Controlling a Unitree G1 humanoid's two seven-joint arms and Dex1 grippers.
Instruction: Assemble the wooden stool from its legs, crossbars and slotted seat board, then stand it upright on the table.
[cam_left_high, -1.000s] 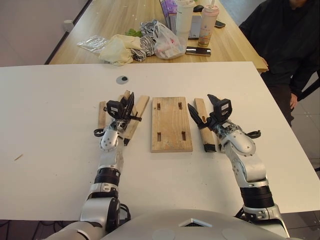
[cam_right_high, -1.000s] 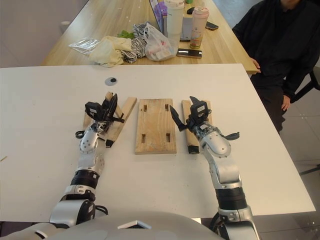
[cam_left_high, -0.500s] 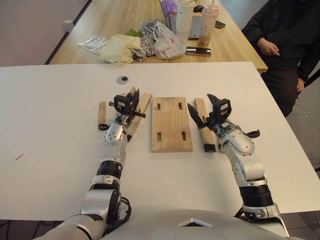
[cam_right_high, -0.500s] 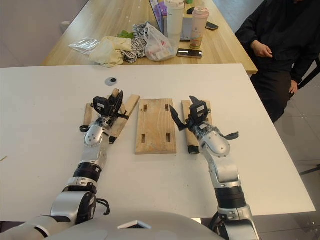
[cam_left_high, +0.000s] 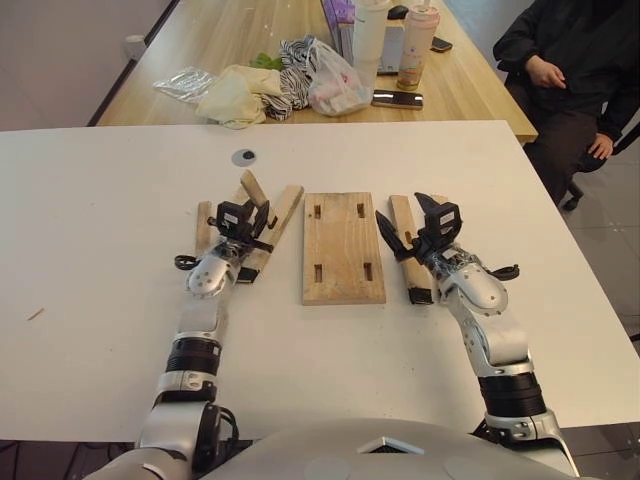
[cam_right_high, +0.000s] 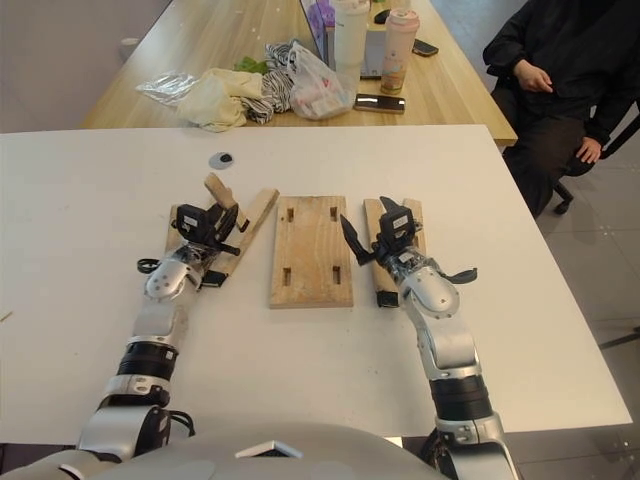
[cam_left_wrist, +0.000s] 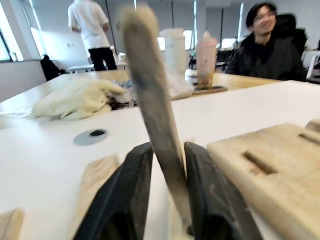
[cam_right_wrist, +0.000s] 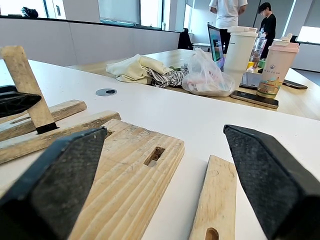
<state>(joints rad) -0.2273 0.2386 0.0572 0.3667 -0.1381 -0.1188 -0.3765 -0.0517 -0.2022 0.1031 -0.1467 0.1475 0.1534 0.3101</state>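
The slotted seat board (cam_left_high: 343, 247) lies flat in the middle of the white table. My left gripper (cam_left_high: 243, 216) is just left of it, shut on a short wooden crossbar (cam_left_high: 252, 188) that tilts up off the table; the left wrist view has the bar (cam_left_wrist: 152, 100) pinched between both fingers (cam_left_wrist: 125, 195). Under and beside that gripper lie a long leg (cam_left_high: 283, 208) and a short plank (cam_left_high: 204, 226). My right gripper (cam_left_high: 405, 222) hovers open over a leg piece (cam_left_high: 402, 212) right of the board, with nothing between its fingers (cam_right_wrist: 55, 185).
A small grey disc (cam_left_high: 244, 156) sits on the table beyond the left parts. A second wooden table (cam_left_high: 300, 30) behind carries bags, cups and a phone. A person sits at the far right. A small splinter (cam_left_high: 35, 314) lies near the left edge.
My left gripper has shifted slightly back and to the left with the crossbar, whose free end now tilts up higher. The right arm has not moved.
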